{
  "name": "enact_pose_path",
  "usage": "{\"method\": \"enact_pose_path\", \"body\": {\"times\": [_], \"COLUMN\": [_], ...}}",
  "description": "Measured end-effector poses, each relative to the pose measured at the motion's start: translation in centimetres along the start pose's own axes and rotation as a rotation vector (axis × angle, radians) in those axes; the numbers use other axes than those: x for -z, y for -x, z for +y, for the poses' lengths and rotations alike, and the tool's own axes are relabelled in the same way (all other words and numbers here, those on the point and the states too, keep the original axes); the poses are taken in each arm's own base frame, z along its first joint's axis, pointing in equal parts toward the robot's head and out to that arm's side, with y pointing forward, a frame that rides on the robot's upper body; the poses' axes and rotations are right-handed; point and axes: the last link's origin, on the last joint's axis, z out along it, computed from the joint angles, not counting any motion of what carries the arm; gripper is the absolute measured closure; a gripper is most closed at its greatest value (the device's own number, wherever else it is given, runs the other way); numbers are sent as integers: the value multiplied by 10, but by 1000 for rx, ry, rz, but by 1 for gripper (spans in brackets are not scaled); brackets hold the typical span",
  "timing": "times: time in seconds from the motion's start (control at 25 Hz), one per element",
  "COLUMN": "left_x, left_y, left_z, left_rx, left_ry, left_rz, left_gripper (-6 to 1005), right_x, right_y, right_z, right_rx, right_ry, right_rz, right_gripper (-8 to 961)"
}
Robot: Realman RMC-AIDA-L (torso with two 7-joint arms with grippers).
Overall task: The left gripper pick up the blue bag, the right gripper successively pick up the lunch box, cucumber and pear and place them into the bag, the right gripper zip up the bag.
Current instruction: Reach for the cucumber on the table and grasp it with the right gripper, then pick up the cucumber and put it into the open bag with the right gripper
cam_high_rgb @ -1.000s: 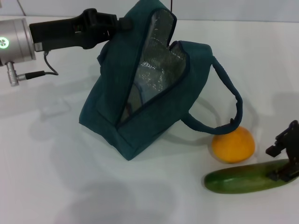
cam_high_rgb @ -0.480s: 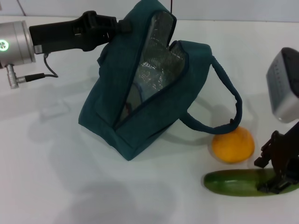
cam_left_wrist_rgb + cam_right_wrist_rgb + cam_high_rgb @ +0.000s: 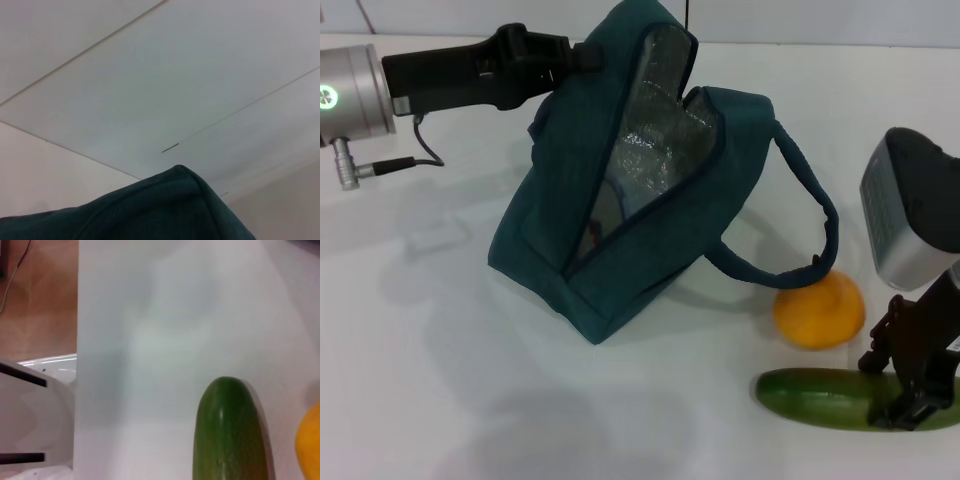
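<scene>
The blue bag (image 3: 620, 270) stands tilted on the white table, its mouth open and the silver lining showing. My left gripper (image 3: 578, 52) is shut on the bag's upper edge, and the bag's fabric (image 3: 165, 210) also fills part of the left wrist view. A pale bluish shape deep in the opening looks like the lunch box (image 3: 607, 207), mostly hidden. The orange-yellow pear lies under the bag's strap. The cucumber (image 3: 820, 396) lies at the front right. My right gripper (image 3: 917, 385) sits over the cucumber's right half. The right wrist view shows the cucumber (image 3: 230, 435) and the pear (image 3: 311, 445).
The bag's carrying strap (image 3: 815, 195) loops out to the right and rests on the pear. A faint rectangular mark (image 3: 435, 238) lies on the table left of the bag. The table edge (image 3: 77, 360) and the floor beyond it appear in the right wrist view.
My right arm has come in from the right and lower, moving left along the cucumber, which has turned slightly flatter. The left gripper and the bag have stayed put.
</scene>
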Motion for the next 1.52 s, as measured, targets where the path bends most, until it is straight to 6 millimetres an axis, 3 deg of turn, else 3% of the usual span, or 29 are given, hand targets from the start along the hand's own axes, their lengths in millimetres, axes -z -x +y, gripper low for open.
{"method": "enact_pose_path", "body": {"times": [0.72, 0.92, 1.52], "left_x": [1, 0, -1], "left_y": [-6, -7, -8], "left_z": [2, 3, 4], "left_rx": [-15, -18, -20], "left_ry": [1, 3, 3], "left_rz": [8, 9, 9], "left_gripper": [926, 926, 926], "right_x": [-2, -2, -7], "right_y": [6, 7, 6], "right_z": [-4, -3, -2], "right_rx": [-5, -4, -5], "right_ry": [-13, -11, 4], "right_rz": [34, 34, 56], "right_gripper": [302, 191, 298]}}
